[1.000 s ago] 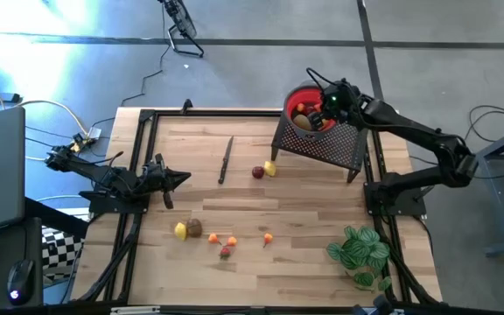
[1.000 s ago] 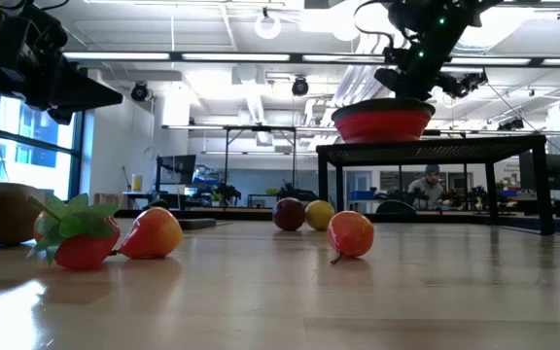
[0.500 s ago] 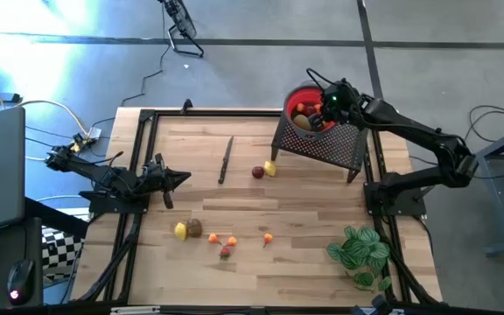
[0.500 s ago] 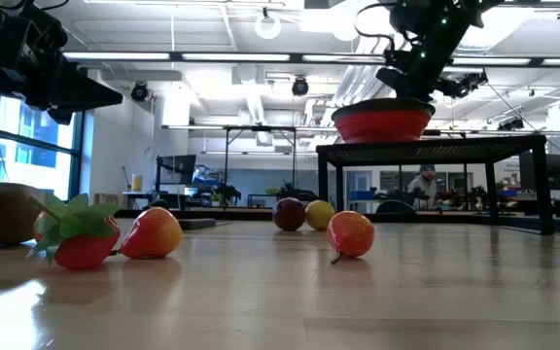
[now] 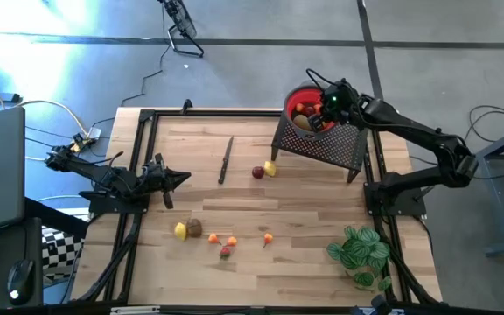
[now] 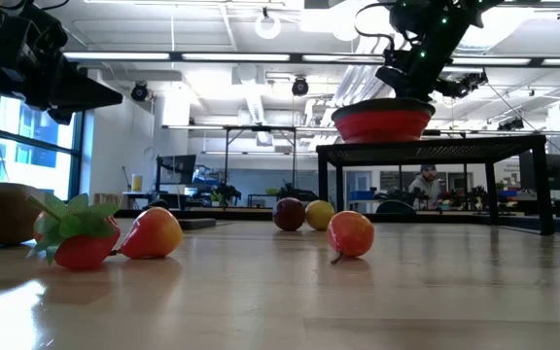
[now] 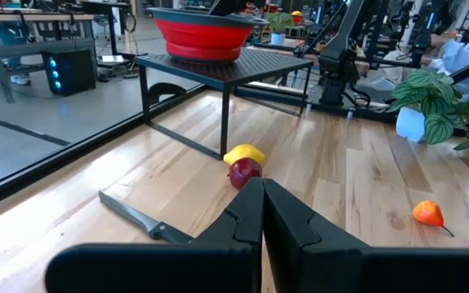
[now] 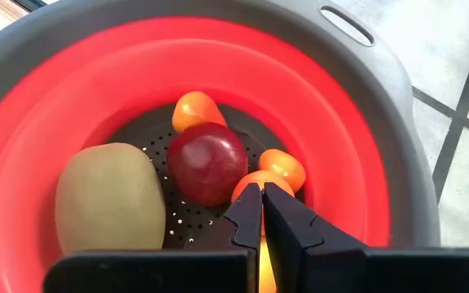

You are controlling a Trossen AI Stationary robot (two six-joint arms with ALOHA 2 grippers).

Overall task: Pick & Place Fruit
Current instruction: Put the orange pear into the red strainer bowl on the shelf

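The right gripper [image 8: 261, 213], fingers closed and empty, hovers over the red bowl [image 8: 357, 146] on a black stand [image 5: 326, 144], where several fruit [image 8: 206, 163] lie; more fruit [image 5: 226, 241] dot the wooden table [image 5: 313, 201] as the left gripper [image 5: 185, 178] waits shut at its left edge

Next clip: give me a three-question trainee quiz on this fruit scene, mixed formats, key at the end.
1. True or false: the right tool hangs over the red bowl with its fingers shut.
2. The knife lies: A) in the bowl, B) on the table, C) under the plant.
3. Fill in: the bowl sits on a black ____.

Key: 1 true; 2 B; 3 stand.
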